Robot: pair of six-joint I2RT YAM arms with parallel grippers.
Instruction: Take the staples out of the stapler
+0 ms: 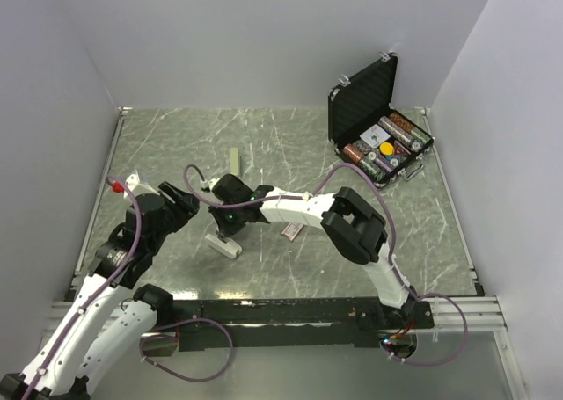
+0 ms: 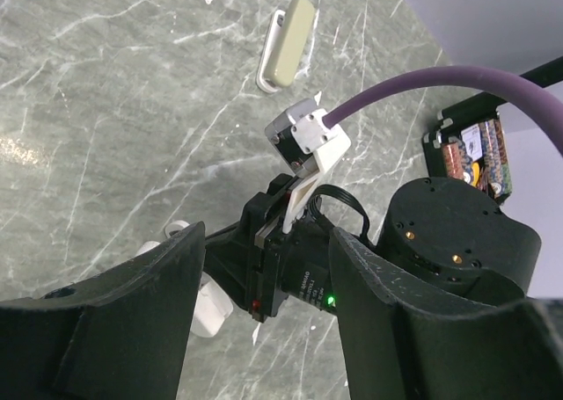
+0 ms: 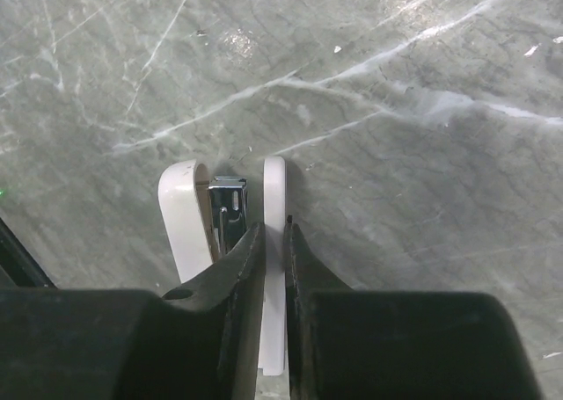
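Observation:
A white stapler (image 1: 224, 243) lies on its side on the marble table, hinged apart. In the right wrist view its cover (image 3: 183, 215), metal magazine (image 3: 227, 211) and flat white base arm (image 3: 274, 180) stand side by side. My right gripper (image 3: 274, 229) is shut on that base arm, one finger on each face; in the top view the right gripper (image 1: 230, 222) hangs just above the stapler. My left gripper (image 2: 264, 330) stands open just left of it, its fingers (image 2: 132, 330) framing the right arm's wrist and one end of the stapler (image 2: 198, 299). No staples can be made out.
A second, beige stapler (image 1: 235, 160) lies farther back, also in the left wrist view (image 2: 288, 44). A small pink box (image 1: 291, 231) lies right of the white stapler. An open black case of poker chips (image 1: 378, 136) stands at the back right. White walls enclose the table.

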